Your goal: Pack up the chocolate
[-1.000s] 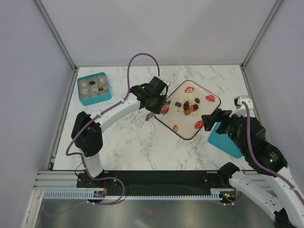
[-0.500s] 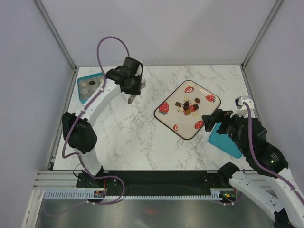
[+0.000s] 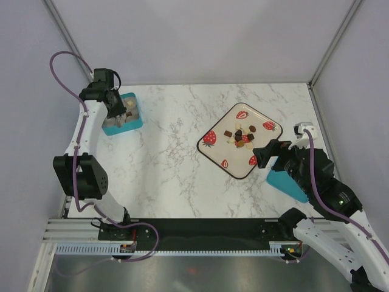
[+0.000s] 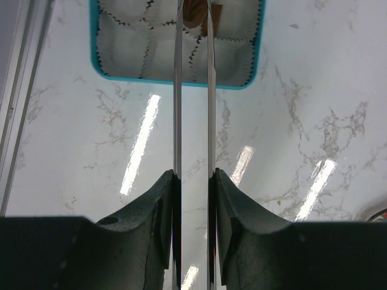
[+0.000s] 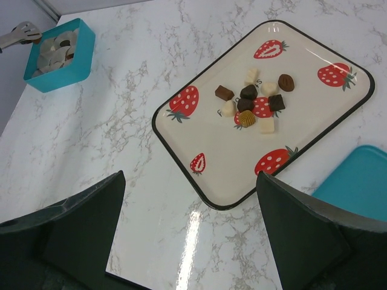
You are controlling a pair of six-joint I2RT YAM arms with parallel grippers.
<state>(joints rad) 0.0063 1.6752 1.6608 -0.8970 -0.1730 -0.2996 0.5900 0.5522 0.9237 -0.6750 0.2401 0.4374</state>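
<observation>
Brown chocolate point(image 4: 193, 9) sits between tongs point(image 4: 178, 109) beyond left end effector point(image 4: 194, 178).

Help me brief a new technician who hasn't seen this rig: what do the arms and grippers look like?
The left arm and right arm have white rounded links between bulky black joint housings, with a purple cable looping along each. The left gripper and right gripper each carry two matte black moulded fingers. No markings are readable.

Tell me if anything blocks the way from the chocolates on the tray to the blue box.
Nothing visible: bare table lies between the chocolates and the box. The left gripper holds tongs over the box.
</observation>
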